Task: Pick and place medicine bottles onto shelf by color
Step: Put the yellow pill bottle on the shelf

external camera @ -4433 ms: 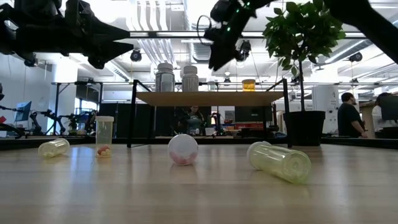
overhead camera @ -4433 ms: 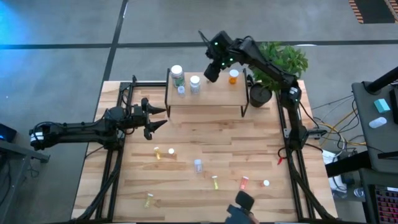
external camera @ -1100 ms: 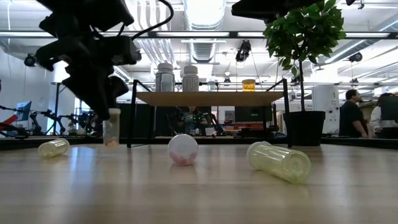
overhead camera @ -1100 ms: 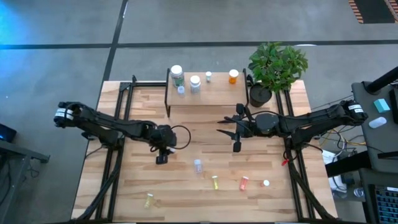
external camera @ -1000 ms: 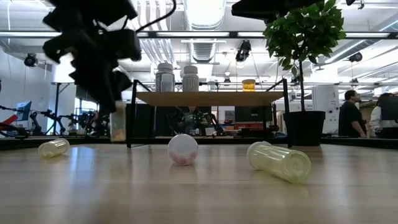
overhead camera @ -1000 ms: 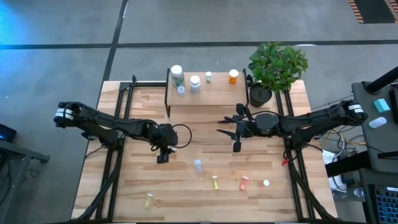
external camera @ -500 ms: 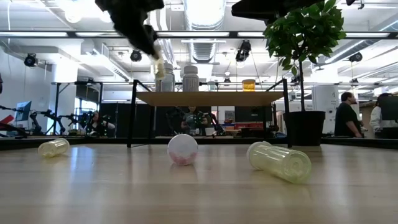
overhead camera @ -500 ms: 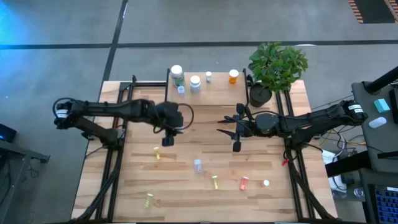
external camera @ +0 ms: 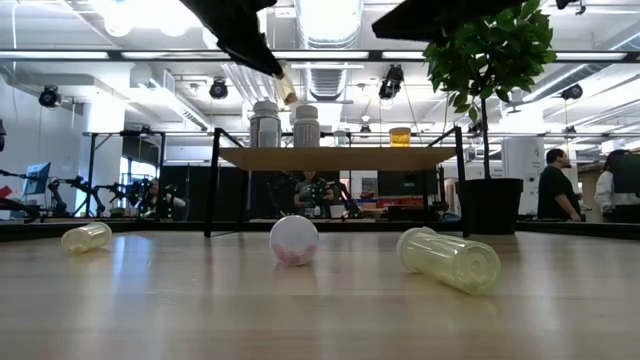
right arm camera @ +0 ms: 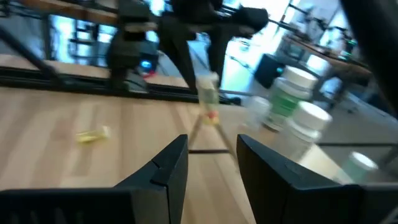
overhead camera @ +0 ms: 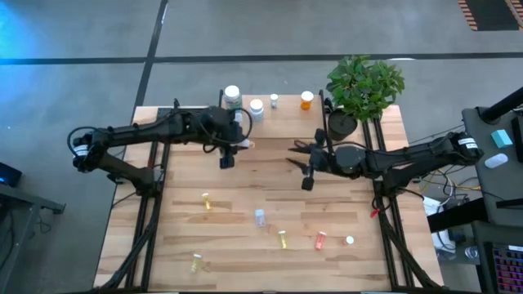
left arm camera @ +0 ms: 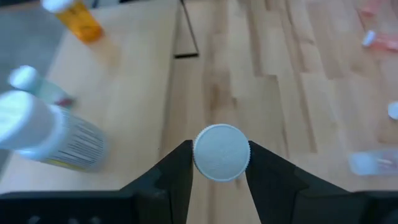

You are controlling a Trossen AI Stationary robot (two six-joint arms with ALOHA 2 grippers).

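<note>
My left gripper (external camera: 277, 74) is shut on a small clear vial (external camera: 287, 92) with a white cap and reddish pills at its bottom. It hangs in the air just off the near edge of the shelf (overhead camera: 278, 126), toward its left end. The right wrist view shows the same vial (right arm camera: 208, 99). Several bottles stand on the shelf: a green-labelled one (overhead camera: 232, 95), a white one (overhead camera: 256, 107), a tiny one (overhead camera: 274, 100) and an orange one (overhead camera: 306, 100). My right gripper (overhead camera: 298, 166) hovers open near the shelf's right end, holding nothing. My left gripper pinches the vial at its white-capped end (left arm camera: 200, 155), one finger (left arm camera: 171, 171) on each side. The fingers slant down toward the table's right. The vial is lifted clear and hangs tilted below the fingertips, pill end (external camera: 290, 100) lowest.
Loose vials lie on the table: yellow ones (overhead camera: 206, 201) (overhead camera: 282, 238) (overhead camera: 195, 263), a clear one (overhead camera: 260, 216), a reddish one (overhead camera: 320, 240) and a white cap (overhead camera: 350, 240). A potted plant (overhead camera: 343, 122) stands by the shelf's right end. People show in the room behind.
My left gripper has risen from the table with the vial and swung toward the far edge, up to the shelf's near left side. The vial, upright on the table before, is now lifted clear and tilted. My right gripper has turned and moved from over the shelf to over the table.
</note>
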